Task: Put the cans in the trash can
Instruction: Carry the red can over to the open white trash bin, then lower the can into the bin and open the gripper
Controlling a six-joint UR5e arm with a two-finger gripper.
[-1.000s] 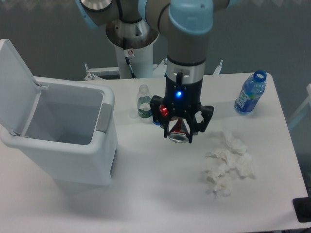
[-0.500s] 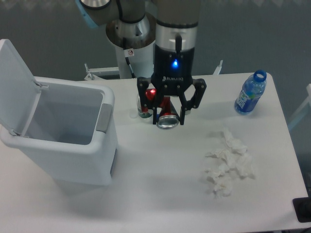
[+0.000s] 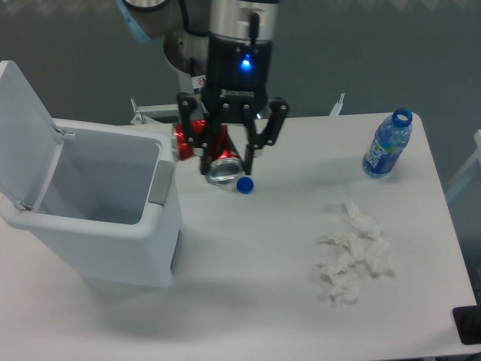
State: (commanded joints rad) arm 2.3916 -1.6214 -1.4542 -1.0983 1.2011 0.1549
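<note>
Camera view from above and in front of the table: the pincer [image 3: 225,159] hangs above the table's far side, just right of the trash can [image 3: 98,218], its two black fingers [image 3: 205,154] closed in on a red can [image 3: 222,162] that sits between them with its shiny silver round end turned toward the viewer and tilted downward. The can is held up off the table, clear of the bin's rim and not yet over the opening. A blue light glows on the black body of the pincer just above the fingers. Behind the left finger a second red shape [image 3: 183,140] shows near the bin's top corner; whether it is another can cannot be told for sure. A small blue cap [image 3: 244,184] lies on the table just beside the held can, on its right. The trash can stands at the left of the table with its flip lid [image 3: 22,128] swung up and back, the inside bare white, a grey panel [image 3: 158,182] on the side facing the pincer. The table [image 3: 248,301] is white. A heap of crumpled white tissue [image 3: 353,252] lies at the right, and a blue-labelled water bottle [image 3: 387,144] stands near the far right corner. The wall behind is dark grey.
</note>
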